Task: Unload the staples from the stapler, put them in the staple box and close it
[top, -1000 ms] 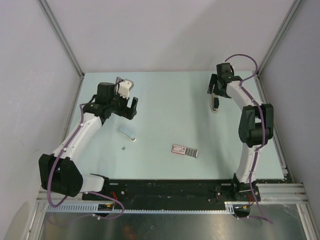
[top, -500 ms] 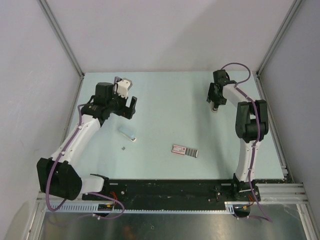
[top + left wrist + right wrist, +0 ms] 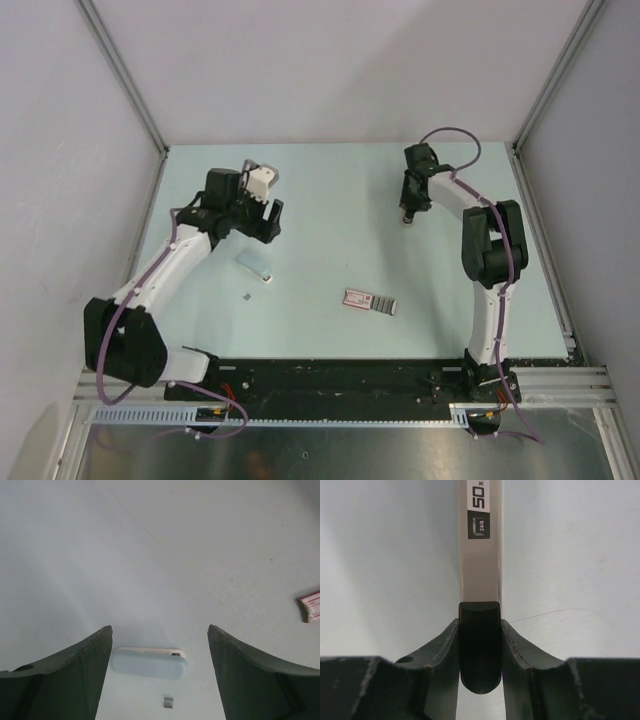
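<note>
The stapler [image 3: 479, 570] has a black top over a pale base printed "50" and is being carried left in my right gripper at the back right of the table. My right gripper [image 3: 479, 622] is shut on its black end, one finger pressed against each side. From above, the right gripper [image 3: 408, 212] hides most of the stapler [image 3: 407, 218]. A tiny grey bit of staples [image 3: 168, 702] lies loose on the table, also seen in the top view as staples [image 3: 247, 297]. My left gripper [image 3: 160, 628] hangs open above it, holding nothing, and appears in the top view at the left gripper [image 3: 268, 224].
A light-blue and white stapler [image 3: 149, 662] lies between the left fingers' lines, just beyond the staple bit, and appears from above as the light-blue stapler [image 3: 255, 265]. A red-and-white box [image 3: 370, 301] lies near the table's middle front. Walls enclose the pale table [image 3: 330, 190].
The right gripper has moved left along the back of the table and closed onto the stapler. The left gripper has shifted right and slightly nearer, narrowing a little.
</note>
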`<action>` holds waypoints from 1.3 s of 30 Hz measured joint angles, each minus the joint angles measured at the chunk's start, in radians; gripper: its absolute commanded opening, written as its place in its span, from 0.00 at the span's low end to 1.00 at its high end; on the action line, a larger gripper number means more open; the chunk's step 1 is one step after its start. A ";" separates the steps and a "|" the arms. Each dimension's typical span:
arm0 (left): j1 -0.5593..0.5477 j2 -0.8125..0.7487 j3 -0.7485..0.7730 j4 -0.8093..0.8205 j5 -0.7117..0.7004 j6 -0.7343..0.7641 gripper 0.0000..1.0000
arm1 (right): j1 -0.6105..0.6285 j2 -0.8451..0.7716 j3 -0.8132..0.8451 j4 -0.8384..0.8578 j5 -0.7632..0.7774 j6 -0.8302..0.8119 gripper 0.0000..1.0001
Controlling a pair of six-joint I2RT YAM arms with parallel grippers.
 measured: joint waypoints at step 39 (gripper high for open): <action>-0.051 0.265 -0.098 0.197 0.568 -0.060 0.67 | 0.603 -0.323 -0.264 0.280 -0.052 0.545 0.00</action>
